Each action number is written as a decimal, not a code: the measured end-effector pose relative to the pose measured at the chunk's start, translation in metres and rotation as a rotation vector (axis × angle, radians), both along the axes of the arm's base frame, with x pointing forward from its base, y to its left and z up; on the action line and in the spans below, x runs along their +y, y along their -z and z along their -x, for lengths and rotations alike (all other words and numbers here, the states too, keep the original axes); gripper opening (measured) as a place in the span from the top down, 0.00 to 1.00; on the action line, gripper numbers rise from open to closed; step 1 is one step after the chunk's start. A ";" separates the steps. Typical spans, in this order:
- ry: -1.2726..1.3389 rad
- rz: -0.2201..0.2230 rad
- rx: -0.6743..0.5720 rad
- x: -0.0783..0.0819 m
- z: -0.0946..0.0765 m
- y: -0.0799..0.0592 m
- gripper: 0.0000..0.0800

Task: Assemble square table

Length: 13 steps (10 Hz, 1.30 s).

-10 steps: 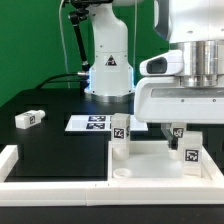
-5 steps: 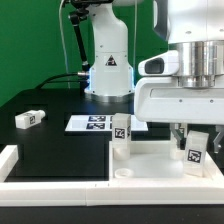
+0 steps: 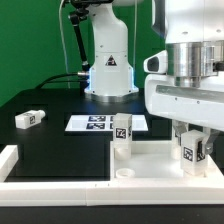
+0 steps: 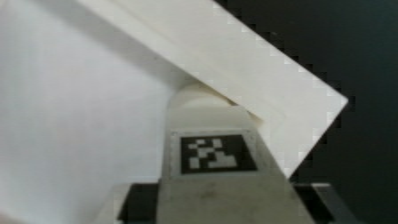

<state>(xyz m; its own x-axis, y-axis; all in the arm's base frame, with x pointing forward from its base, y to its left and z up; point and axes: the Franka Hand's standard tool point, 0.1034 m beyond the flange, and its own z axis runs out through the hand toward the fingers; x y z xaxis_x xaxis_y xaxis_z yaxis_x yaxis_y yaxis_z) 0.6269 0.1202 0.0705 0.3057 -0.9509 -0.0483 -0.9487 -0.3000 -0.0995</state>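
Note:
The square table's white slab point(image 3: 150, 166) lies at the front of the exterior view's right, recessed face up. One white tagged leg block point(image 3: 121, 135) stands upright at its far left corner. My gripper point(image 3: 193, 142) is shut on a second leg block point(image 3: 192, 153), held upright over the slab's right part. In the wrist view this leg point(image 4: 217, 150) sits between my dark fingers point(image 4: 146, 200), tag facing the camera, with the slab point(image 4: 89, 110) and its corner beneath. A third leg block point(image 3: 28, 118) lies on the black table at the exterior view's left.
The marker board point(image 3: 95, 123) lies flat behind the slab, in front of the arm's base point(image 3: 108, 75). A low white border wall point(image 3: 10, 160) runs along the front and left edge of the black table.
My jaws have closed on the leg block at the right. The block tipped for a moment and now stands upright in the grip, about as high as before.

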 end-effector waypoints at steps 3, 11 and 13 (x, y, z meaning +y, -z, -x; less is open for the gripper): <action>0.307 -0.058 0.041 0.000 -0.001 0.002 0.63; -0.430 0.036 -0.064 0.001 -0.011 -0.004 0.19; -0.602 0.066 -0.075 0.000 -0.012 -0.003 0.19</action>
<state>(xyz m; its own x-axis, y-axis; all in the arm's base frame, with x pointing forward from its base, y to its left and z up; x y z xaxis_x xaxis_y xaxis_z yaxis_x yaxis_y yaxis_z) 0.6385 0.1203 0.0736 0.7910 -0.6100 0.0476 -0.6014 -0.7895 -0.1228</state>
